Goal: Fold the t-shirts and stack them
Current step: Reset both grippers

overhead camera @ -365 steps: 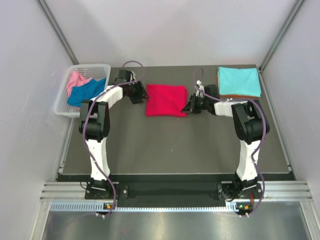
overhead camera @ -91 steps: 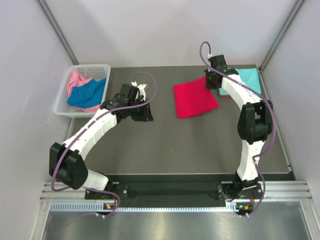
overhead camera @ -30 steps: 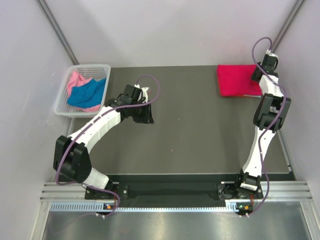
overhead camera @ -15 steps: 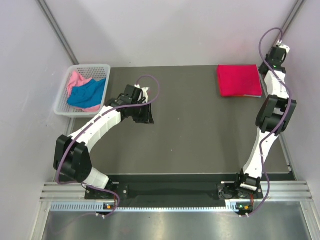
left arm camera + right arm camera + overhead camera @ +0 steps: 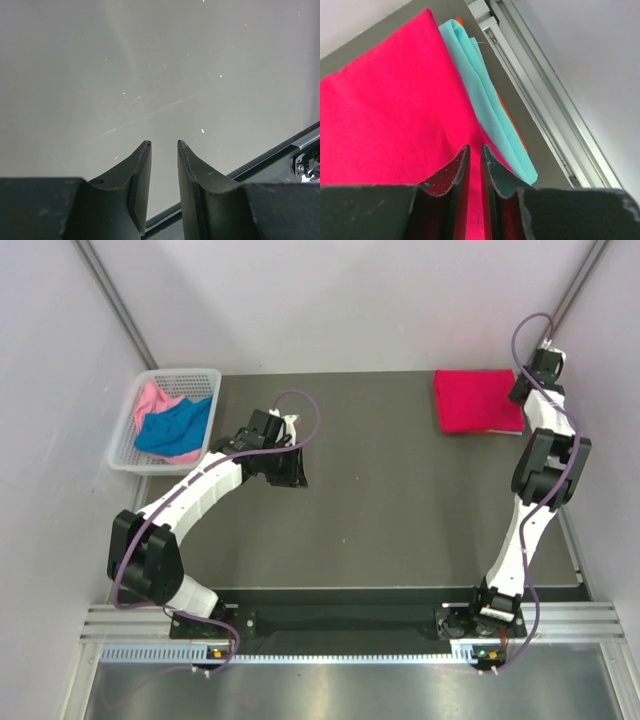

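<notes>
— Which pincer are you looking at first?

— I am looking at the right pincer [image 5: 475, 148]. Its two dark fingers are standing very close together, with just a thin gap. Nothing is sitting in the gap. It is hanging in the air over the right edge of a soft, folded, crimson red t-shirt [image 5: 395, 100].

— Where is that red t-shirt lying?

— It is lying flat at the far right corner of the dark grey table [image 5: 400, 530], on top of a pile. Under it a folded light turquoise t-shirt [image 5: 485, 100] is peeking out on the right side. Under that I am seeing only a thin edge of an orange t-shirt [image 5: 515, 130].

— And the other arm?

— The left pincer [image 5: 163, 144] is standing partly apart, wider than the right one, and it is holding nothing. It is pointing down at bare table top, left of the middle and well away from the pile.

— Are there more shirts?

— Yes. A crumpled royal blue t-shirt [image 5: 175, 427] and a crumpled pink t-shirt [image 5: 152, 400] are lying together in the white plastic lattice basket [image 5: 128, 462] at the far left edge of the table. The blue one is lying partly on top of the pink one. Neither pincer is touching them.
</notes>
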Tool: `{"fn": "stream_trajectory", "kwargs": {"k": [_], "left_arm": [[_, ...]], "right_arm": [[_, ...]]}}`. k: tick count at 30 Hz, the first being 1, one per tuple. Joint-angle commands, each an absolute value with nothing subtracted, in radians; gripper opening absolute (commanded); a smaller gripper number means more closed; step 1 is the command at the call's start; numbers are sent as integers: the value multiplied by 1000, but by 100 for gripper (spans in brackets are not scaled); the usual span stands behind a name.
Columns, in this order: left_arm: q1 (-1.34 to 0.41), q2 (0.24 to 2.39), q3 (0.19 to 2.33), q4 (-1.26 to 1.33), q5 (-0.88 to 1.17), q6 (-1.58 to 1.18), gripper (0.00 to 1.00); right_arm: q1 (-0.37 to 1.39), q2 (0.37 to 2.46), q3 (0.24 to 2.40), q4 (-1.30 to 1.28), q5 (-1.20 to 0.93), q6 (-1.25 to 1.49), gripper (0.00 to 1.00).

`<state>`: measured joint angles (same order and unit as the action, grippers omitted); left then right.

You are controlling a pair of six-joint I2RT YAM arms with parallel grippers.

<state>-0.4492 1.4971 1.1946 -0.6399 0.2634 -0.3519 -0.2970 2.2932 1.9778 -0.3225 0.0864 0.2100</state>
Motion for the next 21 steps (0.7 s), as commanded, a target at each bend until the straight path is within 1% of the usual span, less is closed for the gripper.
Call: {"fn": "stream_trajectory", "kwargs": {"k": [1,9,13,16,17,19,20,21], "left_arm": [[-445,1479,1200,-630,253,-342,33],[-442,1483,1209,-627,255,-344,33],[-431,1467,1194,-589,277,-370,33],[-430,1442,1190,-557,288,-396,33],[-430,1431,1193,-528,293,-403,33],[-428,1407,1218,-512,311,-434,33],[-426,1398,1226,-505,313,-448,34],[-426,1373,1226,-473,314,-460,34]], "right_arm": [[-307,2313,2040,-319,118,189,14],[-311,2284,2121,-417,181,184,16],[-290,2195,2099,-520,170,256,17],[-239,2041,1972,-572,158,302,19],[-207,1937,1865,-571,117,310,20],[-169,1823,1743,-551,75,337,25],[-122,1705,1614,-536,36,344,27],[-95,1645,1541,-493,14,363,29]]}}
